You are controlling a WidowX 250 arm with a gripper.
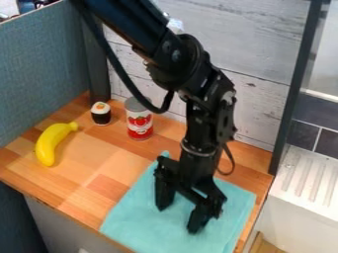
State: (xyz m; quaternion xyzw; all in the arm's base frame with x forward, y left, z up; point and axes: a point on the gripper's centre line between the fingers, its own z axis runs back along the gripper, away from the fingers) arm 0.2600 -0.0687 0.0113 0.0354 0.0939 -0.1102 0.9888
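Teal cloth [142, 212] lay spread directly below the claw [178, 219], near the right end of the wooden counter [86, 183], its front corner reaching about to the counter's front edge. It looked nearly square, so no clear long axis could be made out; one side slanted from the back corner down toward the front left. The black arm [198, 94] came in from the top edge, and its claw hung down over the middle of the cloth, the nearest thing to it. The two fingers [200, 217] stood wide apart, one toward the left and back, the other toward the right and front, with only cloth beneath the gap and nothing gripped between them. Whether the tips touched the fabric could not be told. Behind the cloth and to its left, a red and white can [139, 121] stood upright, apart from the claw, with a small sushi roll [101, 113] just beyond it. Farther left lay a yellow banana [53, 143], its stem pointing toward the roll.
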